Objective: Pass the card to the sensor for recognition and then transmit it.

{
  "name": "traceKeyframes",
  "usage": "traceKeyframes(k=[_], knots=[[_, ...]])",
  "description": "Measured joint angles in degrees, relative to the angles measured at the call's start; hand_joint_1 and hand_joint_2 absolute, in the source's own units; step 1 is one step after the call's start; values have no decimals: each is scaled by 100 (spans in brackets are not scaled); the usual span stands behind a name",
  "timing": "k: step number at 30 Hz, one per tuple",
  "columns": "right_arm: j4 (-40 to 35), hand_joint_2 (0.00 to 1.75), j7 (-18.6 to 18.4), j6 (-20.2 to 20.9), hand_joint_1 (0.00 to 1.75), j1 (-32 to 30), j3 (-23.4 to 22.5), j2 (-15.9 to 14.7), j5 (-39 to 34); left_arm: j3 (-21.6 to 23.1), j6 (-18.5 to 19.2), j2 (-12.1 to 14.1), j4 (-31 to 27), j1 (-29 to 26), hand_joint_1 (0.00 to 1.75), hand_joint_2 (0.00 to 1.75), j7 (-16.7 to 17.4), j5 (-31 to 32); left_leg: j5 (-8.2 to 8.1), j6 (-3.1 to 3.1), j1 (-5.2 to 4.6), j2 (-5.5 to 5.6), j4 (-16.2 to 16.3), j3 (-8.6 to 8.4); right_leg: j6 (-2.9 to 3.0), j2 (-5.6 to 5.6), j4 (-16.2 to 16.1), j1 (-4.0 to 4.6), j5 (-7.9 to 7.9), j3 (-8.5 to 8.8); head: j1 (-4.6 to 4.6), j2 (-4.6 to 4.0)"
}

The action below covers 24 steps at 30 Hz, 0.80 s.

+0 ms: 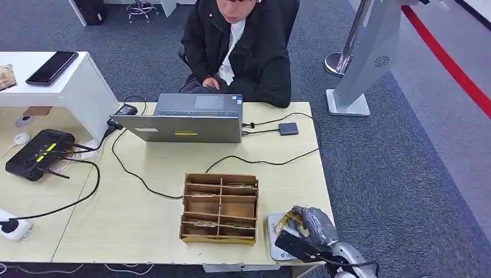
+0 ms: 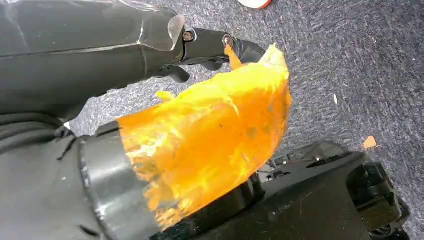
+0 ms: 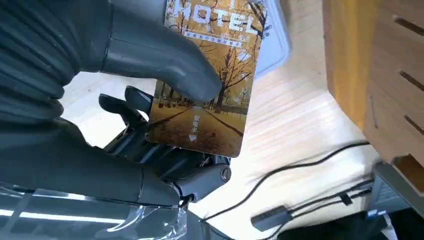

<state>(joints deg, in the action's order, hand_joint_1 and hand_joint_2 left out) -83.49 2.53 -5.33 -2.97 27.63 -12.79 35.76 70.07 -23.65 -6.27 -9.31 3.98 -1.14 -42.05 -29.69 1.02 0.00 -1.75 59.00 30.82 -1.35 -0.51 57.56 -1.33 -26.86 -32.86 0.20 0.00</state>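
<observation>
a pale wooden table [image 1: 150,214] stood on grey carpet [image 1: 405,174]. on it lay an open laptop [image 1: 188,119], a wooden divided box [image 1: 220,208], a black router [image 1: 37,153], a white power socket, trailing black cables [image 1: 133,174] and a small grey sensor pad [image 1: 275,234].

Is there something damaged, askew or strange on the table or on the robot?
Yes: the left robot hand is wrapped in torn, crumpled orange film with ragged edges. On the table nothing is spilled; the right robot hand holds the hotel card over the grey sensor pad.
</observation>
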Motion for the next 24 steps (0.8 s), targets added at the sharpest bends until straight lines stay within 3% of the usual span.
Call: traceKeyframes(k=[6, 24], knots=[[-260, 175, 234, 52, 175, -7, -107, 2, -98, 0, 9, 0, 0, 6, 0, 0, -52, -59, 0, 0, 0, 0, 0, 1, 0, 0, 0, 0, 0, 0, 0, 0], [-986, 175, 372, -9, 175, -15, -238, 2, 24, 0, 17, 0, 0, 15, 0, 0, -107, -155, 0, 0, 0, 0, 0, 2, 0, 0, 0, 0, 0, -2, 0, 0]])
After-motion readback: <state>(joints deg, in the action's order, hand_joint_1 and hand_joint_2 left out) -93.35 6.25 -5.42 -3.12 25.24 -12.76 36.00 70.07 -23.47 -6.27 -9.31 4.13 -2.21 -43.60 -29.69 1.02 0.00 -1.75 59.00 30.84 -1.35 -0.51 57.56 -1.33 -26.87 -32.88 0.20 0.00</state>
